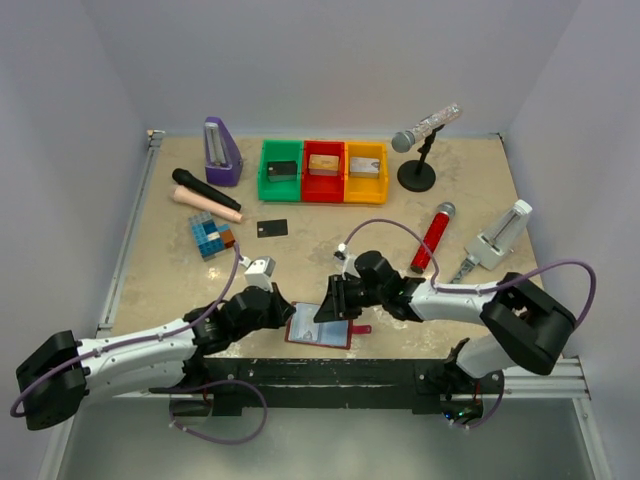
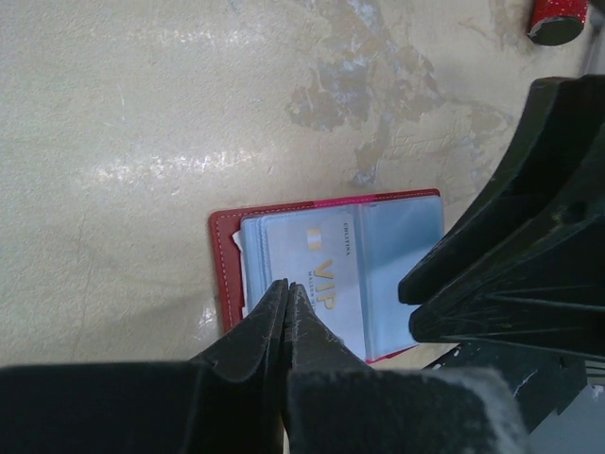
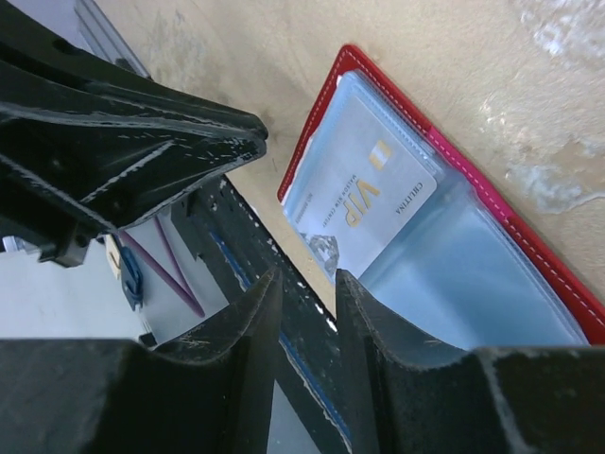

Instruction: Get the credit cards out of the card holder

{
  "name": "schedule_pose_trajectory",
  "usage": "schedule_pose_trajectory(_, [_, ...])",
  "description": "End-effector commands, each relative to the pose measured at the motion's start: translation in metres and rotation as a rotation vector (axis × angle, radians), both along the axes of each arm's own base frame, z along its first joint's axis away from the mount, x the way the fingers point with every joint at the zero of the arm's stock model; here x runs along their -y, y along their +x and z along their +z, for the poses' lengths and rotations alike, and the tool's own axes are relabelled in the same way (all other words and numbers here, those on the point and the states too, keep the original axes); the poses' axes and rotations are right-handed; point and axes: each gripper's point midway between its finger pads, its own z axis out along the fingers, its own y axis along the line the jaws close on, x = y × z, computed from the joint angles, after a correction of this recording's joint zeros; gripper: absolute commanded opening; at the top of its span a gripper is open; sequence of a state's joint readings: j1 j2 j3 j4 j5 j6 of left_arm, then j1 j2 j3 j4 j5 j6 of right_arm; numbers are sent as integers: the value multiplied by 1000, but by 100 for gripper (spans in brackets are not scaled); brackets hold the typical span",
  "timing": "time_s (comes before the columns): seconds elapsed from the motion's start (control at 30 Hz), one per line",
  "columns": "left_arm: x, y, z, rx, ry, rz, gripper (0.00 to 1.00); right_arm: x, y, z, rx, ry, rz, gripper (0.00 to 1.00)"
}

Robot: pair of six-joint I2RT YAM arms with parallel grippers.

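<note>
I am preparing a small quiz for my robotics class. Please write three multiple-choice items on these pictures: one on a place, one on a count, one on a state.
1. Where on the table does the card holder lie?
A) far left corner
B) near edge, between the left gripper and the right gripper
C) against the far wall

2. How many coloured bins stand in the far row?
A) two
B) three
C) five

3. In what state is the card holder?
A) snapped shut
B) open, all pockets empty
C) open, a VIP card in a pocket

Key: 1 B, the top view shows it between both grippers; 2 B, green, red and yellow; 3 C, both wrist views show the printed card inside.
</note>
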State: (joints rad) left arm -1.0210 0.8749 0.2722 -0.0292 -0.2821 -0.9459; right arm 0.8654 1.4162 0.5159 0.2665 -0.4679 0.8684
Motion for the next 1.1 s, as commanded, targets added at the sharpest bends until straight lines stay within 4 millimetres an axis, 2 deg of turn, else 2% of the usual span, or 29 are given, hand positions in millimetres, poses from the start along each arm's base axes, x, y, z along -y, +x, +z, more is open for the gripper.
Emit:
schedule_pose_trajectory(0.0, [15, 8, 17, 54, -52, -32, 0, -20, 2, 12, 1, 60, 22, 35])
schedule_pose_trajectory(0.2, [16, 3, 1, 12, -50, -37, 0, -12, 2, -8, -24, -10, -14, 40])
schedule_pose_trajectory(0.37, [13, -1, -11, -16, -47, -29, 0, -10, 1, -18, -41, -31, -19, 41])
schedule_pose_trajectory(0.67, [4, -6, -23, -42, -32, -15, 0, -12, 1, -28, -77, -33, -34, 41])
schedule_pose_trajectory(1.07, [-8, -16, -41, -78, -30, 5, 0, -14, 1, -29, -106, -11, -63, 40])
